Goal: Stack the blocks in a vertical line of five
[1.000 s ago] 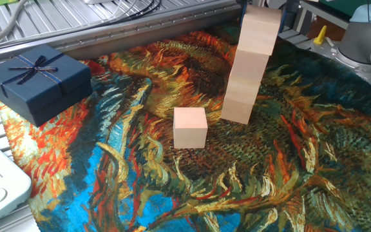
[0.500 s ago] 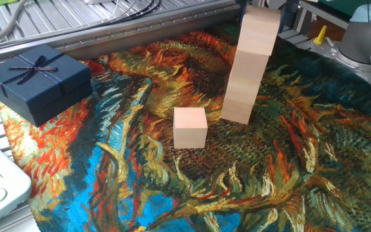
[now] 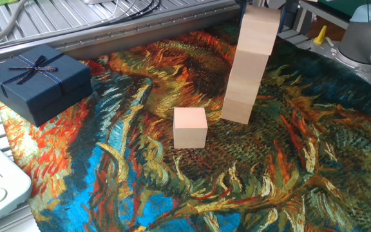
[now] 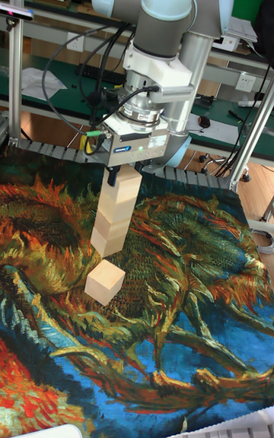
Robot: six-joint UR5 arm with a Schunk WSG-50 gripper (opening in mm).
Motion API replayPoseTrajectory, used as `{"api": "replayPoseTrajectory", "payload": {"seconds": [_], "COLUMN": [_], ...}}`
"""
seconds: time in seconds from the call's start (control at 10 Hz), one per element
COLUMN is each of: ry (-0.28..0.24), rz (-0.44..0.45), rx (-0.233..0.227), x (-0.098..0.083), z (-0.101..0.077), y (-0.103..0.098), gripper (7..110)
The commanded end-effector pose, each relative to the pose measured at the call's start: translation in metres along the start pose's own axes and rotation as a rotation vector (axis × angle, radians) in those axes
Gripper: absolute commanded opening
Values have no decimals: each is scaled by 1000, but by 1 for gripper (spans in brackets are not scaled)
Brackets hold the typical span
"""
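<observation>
Stacking in progress, seen from the fixed view and the tall fixed view; nothing has shifted across the last second, the frames matching in every visible detail, which suggests a pause at the top of the stack point(image 3: 250, 64) rather than a transit. The stack stands upright on the patterned cloth point(image 3: 314, 167), four blocks high as far as the seams can be counted; the gripper point(image 4: 128, 170) sits directly over the topmost block point(image 4: 126, 182), one dark finger point(image 4: 113, 176) showing at that block's left side; whether the jaws are clenched on it or already released cannot be told, the fingers being largely hidden behind the gripper body. The fifth block point(image 3: 190, 127) lies alone on the cloth, just beside the foot of the stack and apart from it; the navy gift box point(image 3: 36, 78) rests well away at the cloth's far-left corner. Judged from this, four of five are placed; one pick and one placement remain.
</observation>
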State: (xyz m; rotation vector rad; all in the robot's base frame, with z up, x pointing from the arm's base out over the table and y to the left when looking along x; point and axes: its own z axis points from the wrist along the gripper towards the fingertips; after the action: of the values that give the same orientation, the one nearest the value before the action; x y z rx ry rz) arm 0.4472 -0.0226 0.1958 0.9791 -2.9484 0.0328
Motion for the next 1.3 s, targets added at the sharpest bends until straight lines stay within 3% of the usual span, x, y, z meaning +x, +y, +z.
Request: {"api": "replayPoseTrajectory", "payload": {"seconds": [0.0,1.2], "ry": [-8,-9], "rz": [-13,-8], "rx": [-7,-18], "x": [-2,-3], "z": [-2,-1], "y": [1,4], "gripper": [7,7]}}
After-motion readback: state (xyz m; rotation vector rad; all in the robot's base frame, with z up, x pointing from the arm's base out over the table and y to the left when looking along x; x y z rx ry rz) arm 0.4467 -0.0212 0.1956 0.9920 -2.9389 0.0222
